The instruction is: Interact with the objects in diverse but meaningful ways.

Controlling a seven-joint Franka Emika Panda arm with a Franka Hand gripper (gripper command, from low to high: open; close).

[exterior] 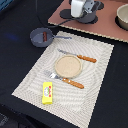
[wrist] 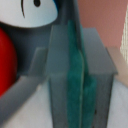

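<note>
My gripper (exterior: 83,8) is at the back of the exterior view, low over a dark grey pan (exterior: 85,18) on a brown board (exterior: 107,26). In the wrist view its grey fingers (wrist: 60,75) stand partly open with a teal pad between them, and nothing shows in the grip. A round red tomato (wrist: 6,60) sits close beside them, with a white shape with black marks (wrist: 35,12) next to it. A dark grey pot (exterior: 41,37) holds a reddish-brown piece (exterior: 45,36). A yellow block with red marks (exterior: 47,93) lies on the placemat's near corner.
A striped placemat (exterior: 97,85) carries a tan plate (exterior: 67,65), a brown-handled knife (exterior: 78,56) and a brown-handled fork (exterior: 66,80). A round bowl-like pot (exterior: 123,16) stands at the exterior view's right edge on the board. The table is black.
</note>
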